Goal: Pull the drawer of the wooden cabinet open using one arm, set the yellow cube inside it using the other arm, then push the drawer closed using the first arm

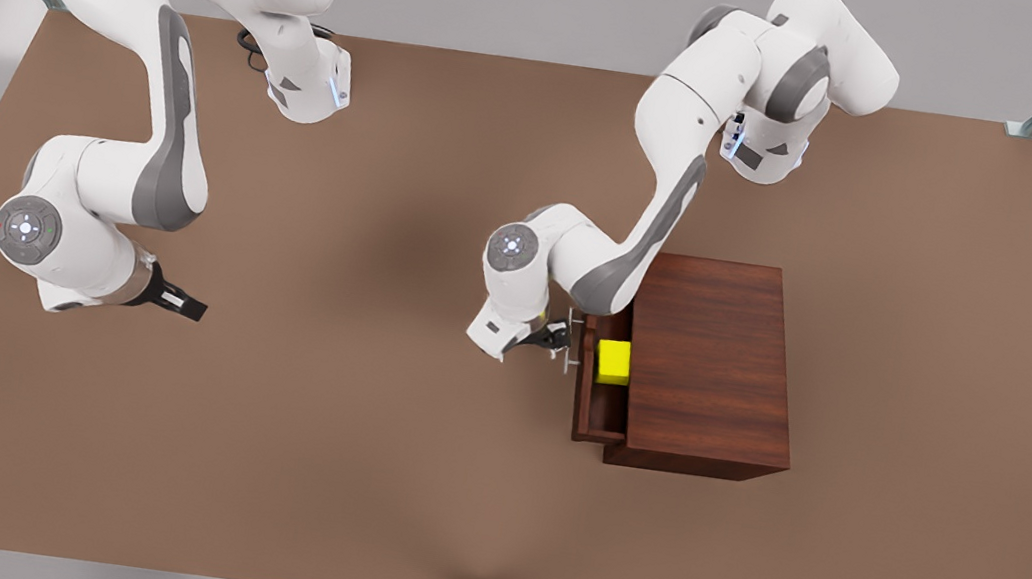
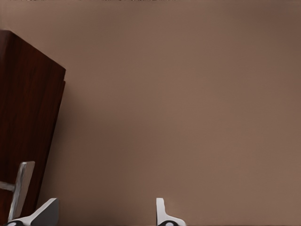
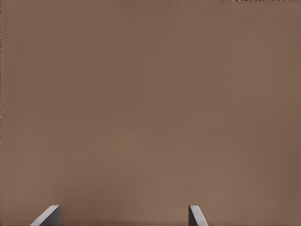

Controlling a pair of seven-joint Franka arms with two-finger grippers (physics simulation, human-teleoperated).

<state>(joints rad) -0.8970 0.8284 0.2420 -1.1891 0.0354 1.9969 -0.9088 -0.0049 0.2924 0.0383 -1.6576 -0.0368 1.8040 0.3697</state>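
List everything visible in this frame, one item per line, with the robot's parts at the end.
wooden cabinet: one, dark reddish-brown, on the table toward the front view's right.
drawer: one, same wood, partly open, silver bar handle.
yellow cube: one, yellow, inside the drawer.
table: one, brown.
left gripper: one, open, beside the handle.
right gripper: one, open, waiting over the table at the front view's left.

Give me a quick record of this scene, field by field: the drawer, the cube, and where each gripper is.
drawer: partly pulled out of the wooden cabinet
yellow cube: lying inside the drawer
handle: silver bar on the drawer front
left gripper: open, right beside the handle, not gripping it
right gripper: open, waiting over the bare table, far from the cabinet
step left: push the drawer shut
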